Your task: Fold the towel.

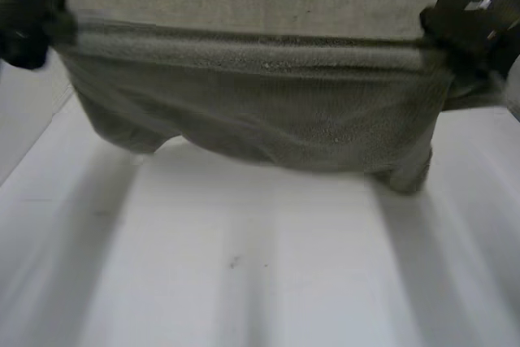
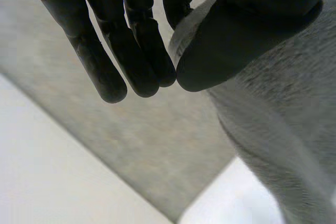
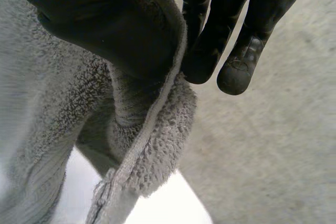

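Towel point(image 1: 268, 111), mid-fold: left hand point(image 1: 28, 14) at 10 o'clock, right hand point(image 1: 475, 18) at 2, each pinching a raised corner. Next, likely: align edges.

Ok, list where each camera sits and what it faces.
Head view: between and behind the arms, looking down at the table; left hand and right hand hold the towel up.
Left wrist view: on that wrist, along the palm, pinching towel edge.
Right wrist view: likewise, thumb over the towel's hem.
All share the towel.
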